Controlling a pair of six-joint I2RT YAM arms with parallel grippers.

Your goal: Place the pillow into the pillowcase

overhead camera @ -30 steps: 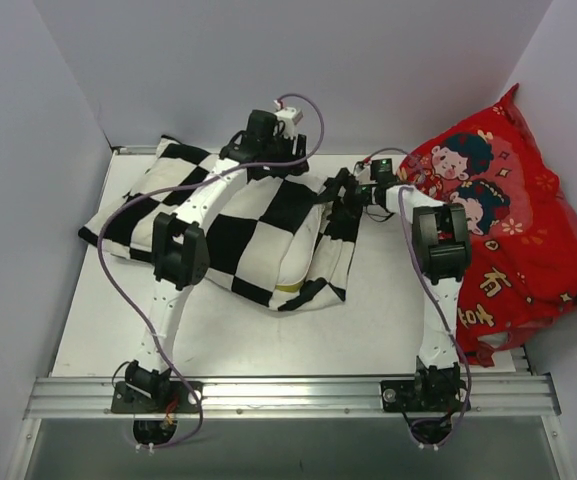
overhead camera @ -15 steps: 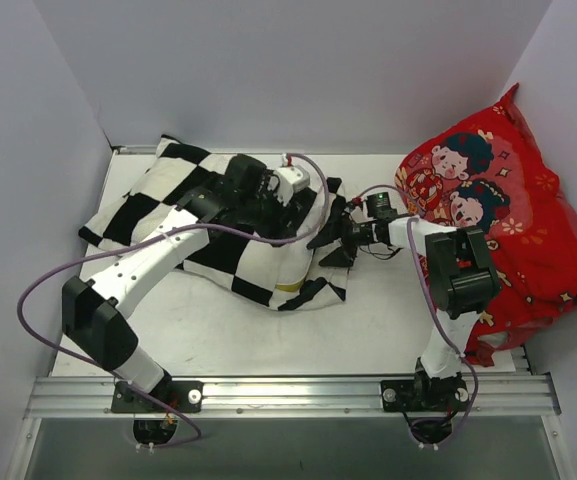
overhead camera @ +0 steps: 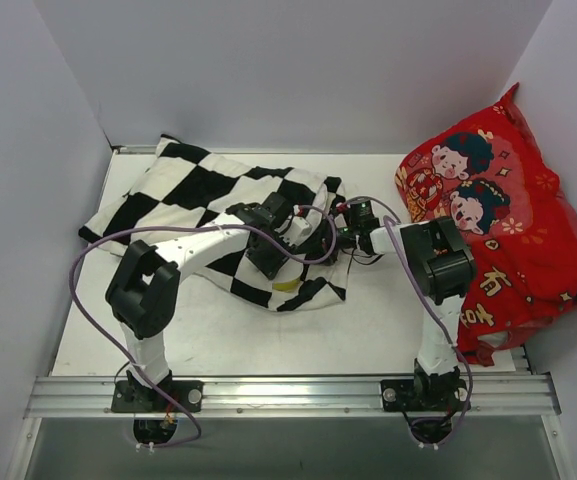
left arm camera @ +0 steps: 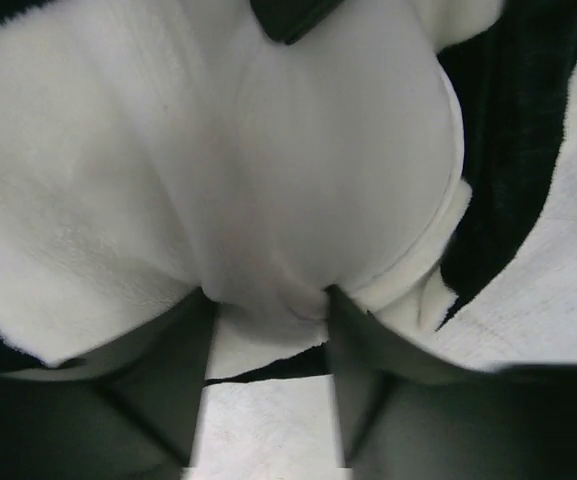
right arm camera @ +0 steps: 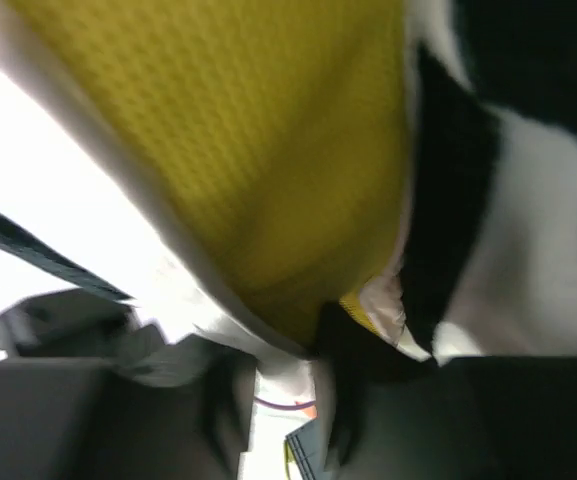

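The pillow lies almost wholly inside the pillowcase, on the left half of the table. Only its white end peeps out along the right side, with its yellow edge at the near right corner. The left hand pinches a plump fold of white cloth there, which I take for the pillowcase. The right hand has its fingers close together where the yellow band meets the check cloth. That view is blurred, and I cannot tell whether it grips anything.

To finish well, I'd say each hand wants the hem alone, not the pillow beneath. The two should then draw the mouth over that last corner together, so the case slides on rather than dragging the whole bundle.

The table is pale and smooth, likely slippery under cloth. Plain grey walls close in on three sides, and a big red cushion leans in the right corner, clear of the work.
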